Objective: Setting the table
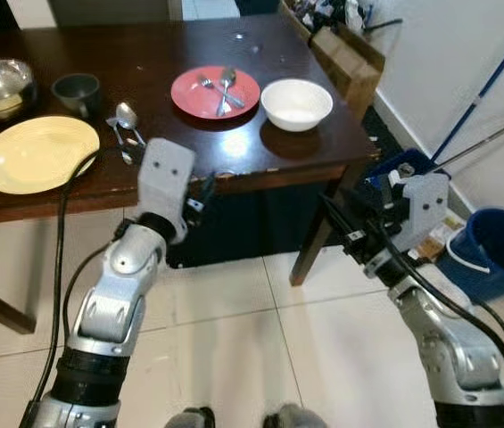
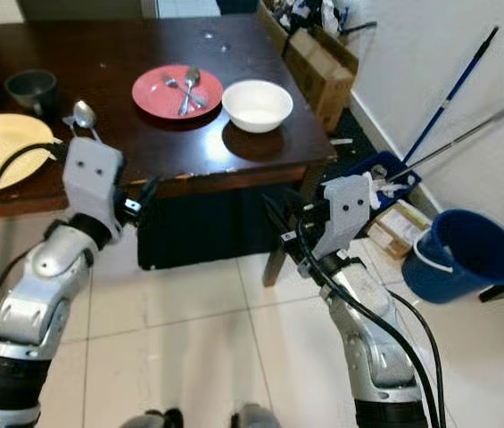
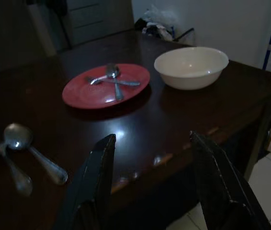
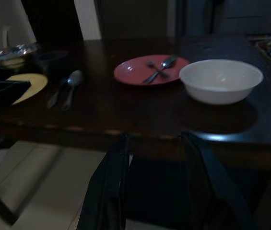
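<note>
table edge point(image 1: 234, 175) before both tools

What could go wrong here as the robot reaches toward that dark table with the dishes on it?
The white bowl sits near the table's corner, so a clumsy push might slide it off. The fork and spoon lie loose on the red plate and could slip if it is tilted. The left gripper, open at the table's edge, might bump the wood on its way in.

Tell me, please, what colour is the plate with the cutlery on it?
Red. The plate shows best in the left wrist view.
</note>
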`<state>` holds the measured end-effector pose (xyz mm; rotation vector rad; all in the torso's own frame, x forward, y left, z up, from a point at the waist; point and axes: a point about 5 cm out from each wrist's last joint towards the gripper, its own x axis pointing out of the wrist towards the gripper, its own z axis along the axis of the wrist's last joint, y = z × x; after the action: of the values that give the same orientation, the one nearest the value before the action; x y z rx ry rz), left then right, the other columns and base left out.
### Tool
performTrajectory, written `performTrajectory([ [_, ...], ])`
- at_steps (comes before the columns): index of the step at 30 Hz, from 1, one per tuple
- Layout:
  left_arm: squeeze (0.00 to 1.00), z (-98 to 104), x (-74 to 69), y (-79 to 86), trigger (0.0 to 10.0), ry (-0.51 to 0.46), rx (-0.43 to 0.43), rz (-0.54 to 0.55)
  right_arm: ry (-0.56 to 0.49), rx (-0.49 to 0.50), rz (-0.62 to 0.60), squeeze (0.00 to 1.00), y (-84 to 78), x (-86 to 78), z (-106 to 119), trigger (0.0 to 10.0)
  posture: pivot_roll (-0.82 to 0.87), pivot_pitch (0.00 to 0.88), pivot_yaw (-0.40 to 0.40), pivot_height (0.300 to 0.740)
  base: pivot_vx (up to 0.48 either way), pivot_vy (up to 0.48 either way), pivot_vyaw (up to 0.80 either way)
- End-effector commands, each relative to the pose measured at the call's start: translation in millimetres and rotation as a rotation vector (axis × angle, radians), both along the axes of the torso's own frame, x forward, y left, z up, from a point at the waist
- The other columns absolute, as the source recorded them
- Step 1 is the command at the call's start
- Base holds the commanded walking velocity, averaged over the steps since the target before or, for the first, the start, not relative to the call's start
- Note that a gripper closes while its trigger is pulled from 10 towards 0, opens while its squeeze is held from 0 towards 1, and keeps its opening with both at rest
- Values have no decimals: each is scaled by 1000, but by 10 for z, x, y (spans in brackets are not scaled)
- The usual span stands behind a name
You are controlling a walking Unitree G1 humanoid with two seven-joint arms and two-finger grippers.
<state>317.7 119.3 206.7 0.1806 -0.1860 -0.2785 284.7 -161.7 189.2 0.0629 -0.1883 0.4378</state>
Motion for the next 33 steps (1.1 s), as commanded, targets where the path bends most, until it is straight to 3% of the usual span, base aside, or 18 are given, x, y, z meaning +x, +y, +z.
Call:
performTrajectory([
  [1, 0, -40, -14, -41, 10000, 13, 9, -13, 7, 0, -20, 0, -46, 1, -19, 10000, -124, 90, 42, 740, 480, 0, 0],
  [21, 0, -41, -19, -72, 10000, 13, 13, -34, 9, 37, -241, 0, -323, 105, -22, 10000, -123, 82, 52, 740, 480, 0, 0],
  [27, 0, -60, -22, -95, 10000, 21, 23, -57, 14, -19, -391, 0, -498, 141, -26, 10000, -124, 78, 54, 740, 478, 0, 0],
  [33, 0, -79, -33, -123, 10000, 31, 33, -93, 12, -24, -432, 0, -579, 146, -28, 10000, -128, 76, 56, 740, 456, 0, 0],
])
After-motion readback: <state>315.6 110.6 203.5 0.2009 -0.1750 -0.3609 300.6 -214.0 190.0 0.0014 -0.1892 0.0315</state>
